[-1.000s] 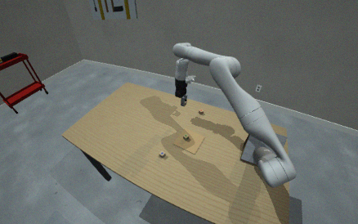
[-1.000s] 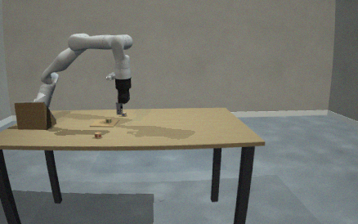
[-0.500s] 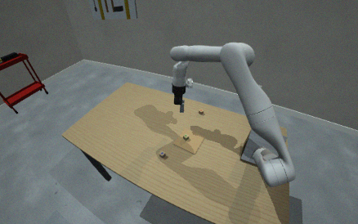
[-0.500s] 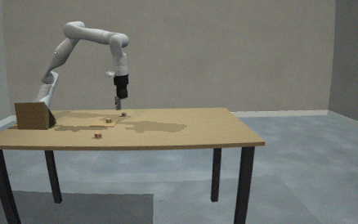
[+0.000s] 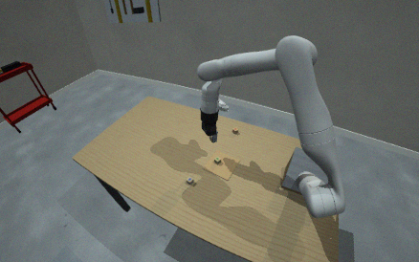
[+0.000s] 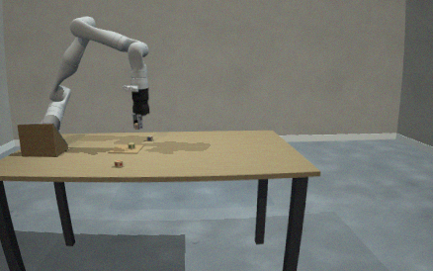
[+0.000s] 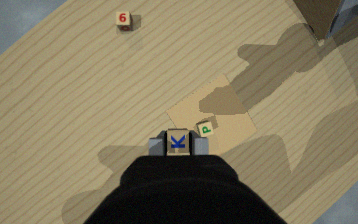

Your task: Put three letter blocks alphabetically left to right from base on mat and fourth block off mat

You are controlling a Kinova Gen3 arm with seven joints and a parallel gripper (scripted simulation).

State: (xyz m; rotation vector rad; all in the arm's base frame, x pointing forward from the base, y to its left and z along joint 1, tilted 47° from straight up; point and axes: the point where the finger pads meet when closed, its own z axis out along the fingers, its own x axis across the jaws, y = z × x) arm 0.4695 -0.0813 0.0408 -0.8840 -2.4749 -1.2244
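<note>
My gripper (image 7: 177, 139) is shut on a block with a blue K (image 7: 177, 141) on top and holds it well above the table, near the edge of the mat; it also shows in the top view (image 5: 213, 138) and the exterior view (image 6: 137, 124). The small tan mat (image 7: 212, 116) lies flat on the table. A block with a green P (image 7: 205, 128) sits on the mat; it also shows in the top view (image 5: 217, 161). A block with a red 6 (image 7: 123, 19) lies on the table off the mat. Another block (image 5: 190, 181) with a blue mark lies off the mat.
A brown box (image 6: 41, 139) stands at the table's end by the robot's base. The arm's shadow falls across the mat and table. A red cart (image 5: 21, 93) stands far off on the floor.
</note>
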